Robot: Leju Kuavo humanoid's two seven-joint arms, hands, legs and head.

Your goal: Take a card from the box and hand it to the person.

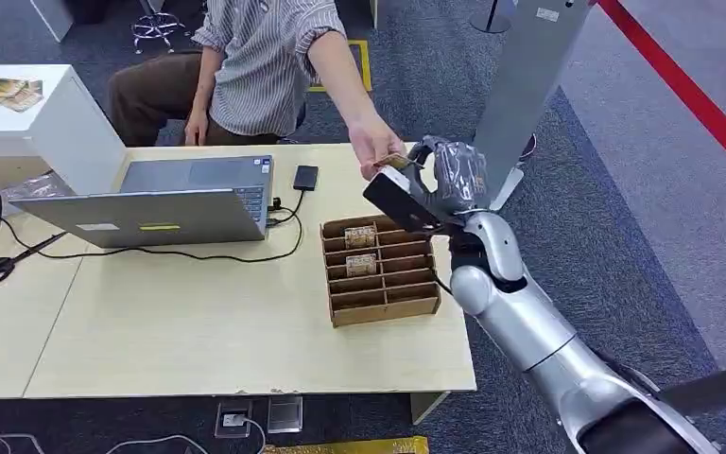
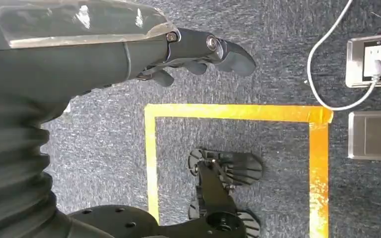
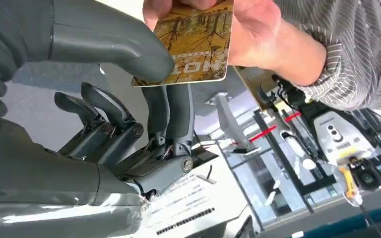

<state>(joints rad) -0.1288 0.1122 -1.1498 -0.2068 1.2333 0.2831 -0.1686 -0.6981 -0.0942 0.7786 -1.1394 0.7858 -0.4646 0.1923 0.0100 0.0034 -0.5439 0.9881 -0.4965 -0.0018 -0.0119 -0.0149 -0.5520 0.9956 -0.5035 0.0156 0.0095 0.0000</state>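
My right hand [image 1: 442,182] is raised past the table's far right edge, beyond the brown card box [image 1: 385,309]. It pinches a gold card [image 3: 198,44] between thumb and fingers [image 3: 171,111]. The person's hand [image 3: 253,34] grips the same card at its other end. In the head view the card [image 1: 395,162] sits between the person's hand [image 1: 373,144] and mine. Two more cards [image 1: 360,234] stand in the box's far slots. My left hand [image 2: 198,49] hangs over the carpet with nothing in it, its fingers loosely extended.
A grey laptop [image 1: 170,203] stands on the table to the left of the box, with a dark device [image 1: 305,177] and cables beside it. Scissors [image 1: 0,267] lie at the far left. A grey column [image 1: 529,85] rises just right of my raised hand. The person sits behind the table.
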